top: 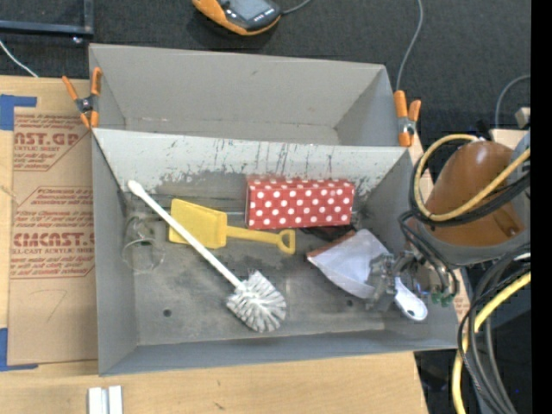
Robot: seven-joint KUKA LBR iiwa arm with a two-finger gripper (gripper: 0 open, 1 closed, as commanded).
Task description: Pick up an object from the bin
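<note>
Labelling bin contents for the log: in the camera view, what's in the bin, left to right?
Clear cup → yellow toy shovel → red polka-dot box → white crumpled sheet → gripper. White brush left out: it slants across cup and shovel.

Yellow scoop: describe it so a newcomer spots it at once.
In the grey metal bin, find the red box with white dots near the back wall. Just left of it lies the yellow scoop, the bin's only yellow thing, its blade crossed by the long handle of the white brush.

bin [172, 313] | white brush [257, 306] | yellow scoop [200, 222] | red dotted box [300, 203] | white packet [349, 261]
</note>
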